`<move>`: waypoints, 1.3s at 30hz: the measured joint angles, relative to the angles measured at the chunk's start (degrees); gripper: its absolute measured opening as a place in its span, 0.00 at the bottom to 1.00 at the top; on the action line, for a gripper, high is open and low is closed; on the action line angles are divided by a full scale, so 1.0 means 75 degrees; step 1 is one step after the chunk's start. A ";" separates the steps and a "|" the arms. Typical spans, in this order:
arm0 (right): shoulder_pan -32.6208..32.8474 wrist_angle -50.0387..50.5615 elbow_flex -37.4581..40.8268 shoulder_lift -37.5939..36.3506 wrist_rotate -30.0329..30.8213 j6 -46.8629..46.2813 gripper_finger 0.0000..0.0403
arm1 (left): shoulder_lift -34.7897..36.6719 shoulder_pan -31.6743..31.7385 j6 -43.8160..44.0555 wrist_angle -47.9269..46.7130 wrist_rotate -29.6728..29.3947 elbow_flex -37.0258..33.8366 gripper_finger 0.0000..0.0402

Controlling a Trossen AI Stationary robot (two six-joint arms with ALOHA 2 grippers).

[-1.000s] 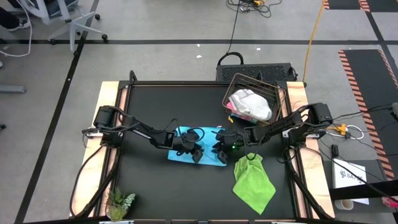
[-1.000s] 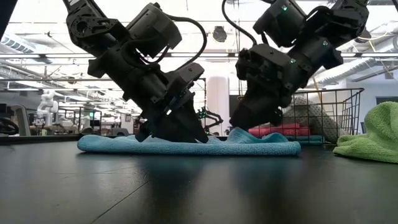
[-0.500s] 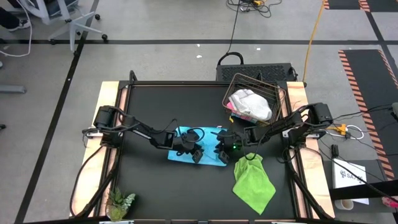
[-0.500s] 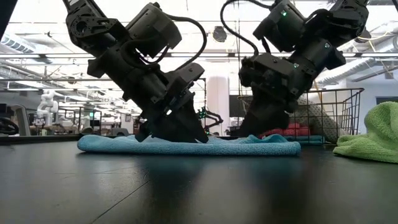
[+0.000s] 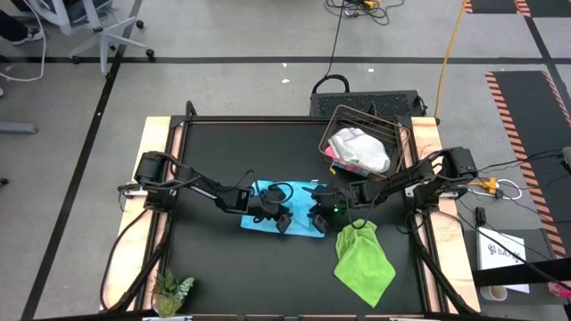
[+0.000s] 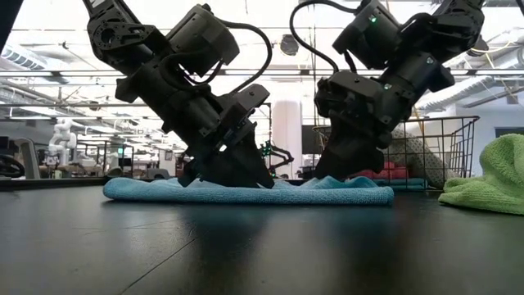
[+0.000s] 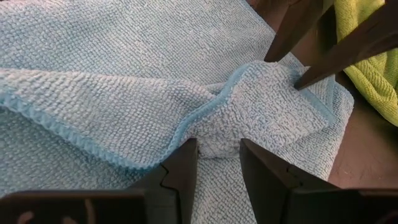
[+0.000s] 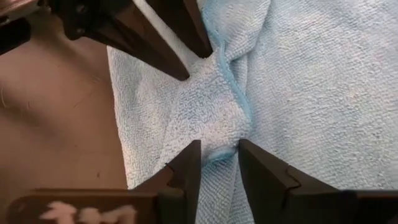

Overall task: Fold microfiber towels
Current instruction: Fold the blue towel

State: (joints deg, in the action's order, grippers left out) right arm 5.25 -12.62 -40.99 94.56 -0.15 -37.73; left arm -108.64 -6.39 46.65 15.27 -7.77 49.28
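We have the left claw and right claw both part open at the light blue towel at table centre, partly folded; the lime green towel at four o'clock and basket cloths wait.

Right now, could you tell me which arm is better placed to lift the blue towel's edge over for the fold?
Right, marginally. The left tool is still part open at the light blue towel; the right tool straddles a ridge, apparently not yet fully clamped.
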 joint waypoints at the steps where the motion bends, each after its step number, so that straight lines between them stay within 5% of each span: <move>1: -0.0011 0.0000 -0.0001 0.0000 0.0004 -0.0036 0.23 | -0.0001 0.0000 0.0000 0.0000 0.0000 0.0000 0.32; 7: -0.0052 -0.0170 0.0002 0.0000 0.0005 0.0230 0.02 | -0.0003 0.0000 -0.0080 0.0000 0.0003 0.0000 0.32; 17: -0.0052 -0.0428 -0.0009 -0.0013 0.0004 0.0391 0.00 | 0.1114 0.0003 -0.0457 -0.0539 -0.0260 -0.0010 0.32; 24: -0.0214 -0.0177 -0.0012 -0.0529 0.0157 0.0743 0.00 | 0.2292 0.0000 -0.0592 -0.2034 -0.0620 -0.0018 0.31; 39: -0.1134 0.1972 -0.0001 -0.1728 0.1048 0.2236 0.00 | 0.2433 0.0000 -0.0353 -0.2661 -0.0758 -0.0015 0.31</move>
State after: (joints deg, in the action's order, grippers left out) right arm -3.25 2.17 -40.99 81.60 7.71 -20.96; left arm -90.39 -6.39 44.01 -4.69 -13.46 49.17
